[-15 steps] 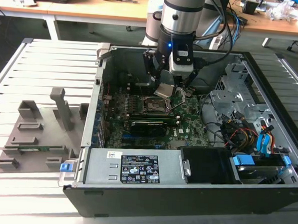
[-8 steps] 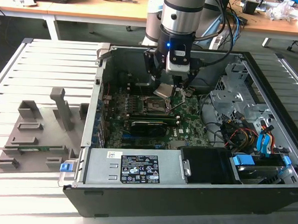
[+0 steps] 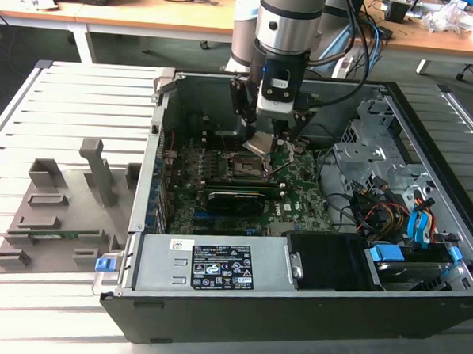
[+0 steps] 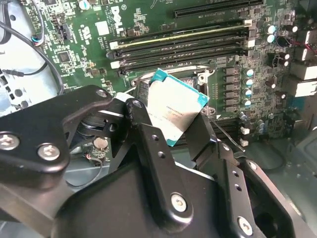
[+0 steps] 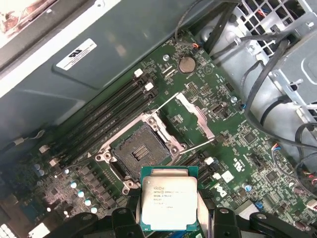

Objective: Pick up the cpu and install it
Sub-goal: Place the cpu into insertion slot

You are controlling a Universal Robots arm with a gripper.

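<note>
I have the cpu [image 5: 168, 203] off its holder and pinched by two opposite edges in the gripper [image 5: 171, 220], metal top facing the first wrist camera, so I judge the pick-up done. The install is not: the socket [image 5: 138, 154] lies bare, its contact field uncovered, and the cpu hangs above and just to one side of it, clear of the frame and touching nothing on the board. In the exterior view the chip looks tilted rather than level with the socket, though I cannot tell by how much.

Around the socket, the hinged load plate [image 5: 194, 115] stands thrown back on the far side from the cpu, with the thin lever [image 5: 163, 105] swung out beside it; both rise close to the socket and I count them as the main thing in the way. The memory slots [image 5: 101, 115] run along another side of the socket, and a bundle of dark cables [image 5: 257, 74] hangs well apart from it, beyond the coin battery [image 5: 185, 64]. The grey holder blocks [image 3: 60, 203] sit on the table [image 3: 74, 105], far from the socket and outside the case
</note>
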